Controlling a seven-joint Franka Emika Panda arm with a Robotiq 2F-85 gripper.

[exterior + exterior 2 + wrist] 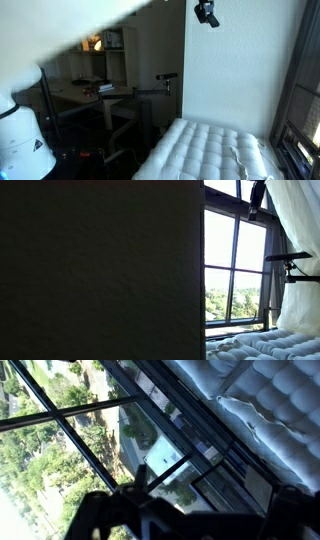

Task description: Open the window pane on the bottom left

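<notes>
Since the tall dark-framed glass window point(235, 250), beyond the white tufted mattress point(210, 150) and well apart from the corner of the brown wooden desk point(75, 97), has its small black-framed glass pane point(165, 472) at the bottom, the black gripper point(190, 510), spread wide and empty, should press the frame's free edge squarely.

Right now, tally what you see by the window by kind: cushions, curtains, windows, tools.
cushion: 1
curtain: 1
window: 1
tool: 1
Total: 4
</notes>
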